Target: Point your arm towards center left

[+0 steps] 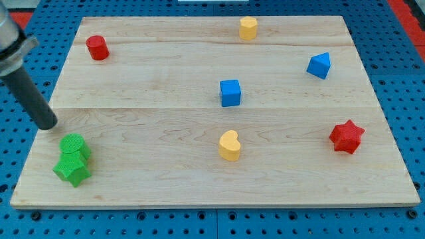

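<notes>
The wooden board fills most of the frame. Our rod enters from the upper left corner and slants down and right along its long axis. My tip rests at the board's left edge, about mid-height, above the green blocks and apart from them. We judge the target reached. Best practice: hold, or nudge only slightly, staying clear of the green pair. No claw is fitted, so there's no opening to report.

My tip rests at the board's left edge, just above two touching blocks.
</notes>
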